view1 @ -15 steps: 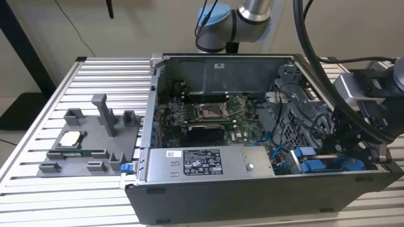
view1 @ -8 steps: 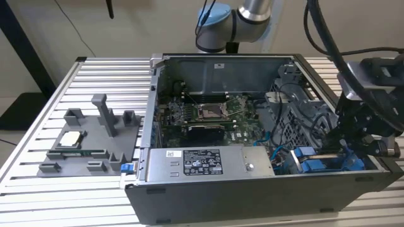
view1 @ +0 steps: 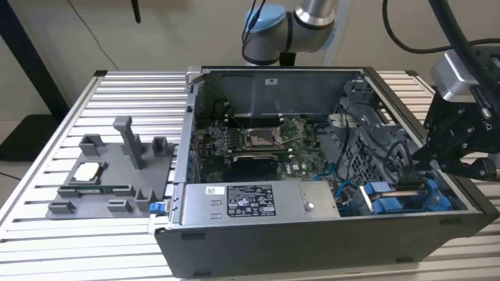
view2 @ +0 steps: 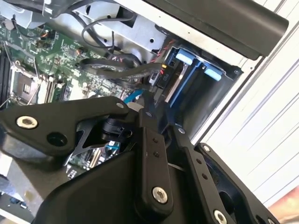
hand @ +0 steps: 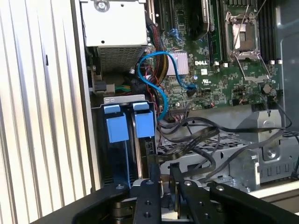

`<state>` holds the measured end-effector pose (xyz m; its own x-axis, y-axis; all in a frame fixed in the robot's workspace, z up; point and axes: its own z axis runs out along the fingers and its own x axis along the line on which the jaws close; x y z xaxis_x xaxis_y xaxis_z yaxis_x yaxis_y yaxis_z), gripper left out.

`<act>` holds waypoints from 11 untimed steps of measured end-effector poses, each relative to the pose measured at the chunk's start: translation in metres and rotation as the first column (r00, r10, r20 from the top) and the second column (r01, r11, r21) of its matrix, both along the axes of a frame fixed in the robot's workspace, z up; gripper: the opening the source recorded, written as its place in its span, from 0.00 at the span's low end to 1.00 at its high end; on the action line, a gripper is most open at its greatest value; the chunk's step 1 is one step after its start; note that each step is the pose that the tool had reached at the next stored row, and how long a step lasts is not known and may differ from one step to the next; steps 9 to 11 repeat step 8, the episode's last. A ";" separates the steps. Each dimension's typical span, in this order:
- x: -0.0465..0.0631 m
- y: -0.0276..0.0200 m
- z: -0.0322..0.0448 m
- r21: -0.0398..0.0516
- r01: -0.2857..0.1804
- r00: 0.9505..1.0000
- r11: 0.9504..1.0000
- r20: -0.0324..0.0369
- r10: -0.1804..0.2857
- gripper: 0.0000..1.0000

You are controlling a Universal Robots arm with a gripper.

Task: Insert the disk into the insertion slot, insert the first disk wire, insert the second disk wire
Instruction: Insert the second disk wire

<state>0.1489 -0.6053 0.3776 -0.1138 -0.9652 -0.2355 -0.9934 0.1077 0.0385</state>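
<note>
You have, on the exterior view's left, a grey plastic fixture tray (view1: 109, 187) on the slatted metal table (view1: 47, 246), well apart from the pincer (view1: 411, 171). Between them, the grey labelled power-supply box (view1: 250, 202) sits in the open dark computer case (view1: 312, 249). Your pincer hangs just above the dark metal drive bay with blue rails (view1: 402, 202), where the blue-framed silver disk (hand: 142, 135) stands seated. Its fingers (hand: 152, 182) are pressed together, pinching a dark cable connector (view2: 156, 79) at the disk's edge.

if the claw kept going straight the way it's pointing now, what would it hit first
Most likely the disk standing in the insertion slot, or the dark wires crossing just beside it. The claw points at that corner of the case, though depth is hard to judge.
</note>
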 end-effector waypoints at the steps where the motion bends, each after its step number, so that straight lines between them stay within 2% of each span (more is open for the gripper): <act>1: 0.000 0.0000 0.0005 0.000 0.000 1.000 1.000 0.000 0.000 0.24; 11: 0.000 0.0000 0.0012 0.001 0.000 1.000 1.000 0.000 0.000 0.24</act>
